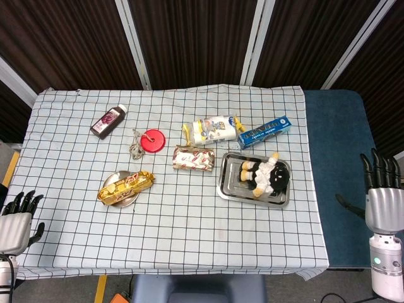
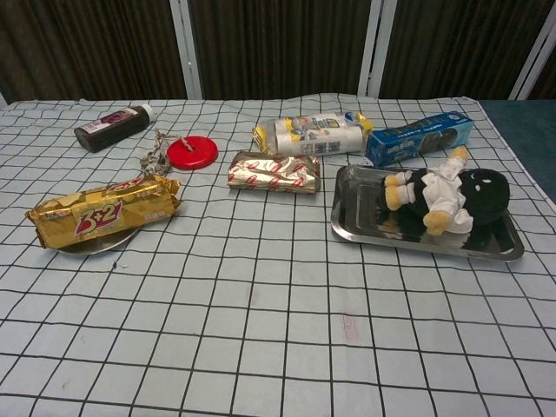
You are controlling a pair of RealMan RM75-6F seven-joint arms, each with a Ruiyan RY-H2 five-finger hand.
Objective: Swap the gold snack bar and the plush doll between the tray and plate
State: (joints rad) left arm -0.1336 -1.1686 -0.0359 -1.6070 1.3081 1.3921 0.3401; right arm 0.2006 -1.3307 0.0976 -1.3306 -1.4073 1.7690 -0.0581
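Both robot hands, the right robot hand and the left robot hand, are held open and empty off the bench. The plush doll is seen in the tray, the gold snack bar on the plate. Judged, the swap is complete or not begun; a retreat is called for.

Counted around the rectangular steel tray: one black-and-white plush doll inside it, one blue biscuit box behind, one white-and-yellow packet behind-left, one shiny patterned foil pouch left. Further left: one red disc, one dark bottle, one round steel plate, one gold snack bar. Two hands.
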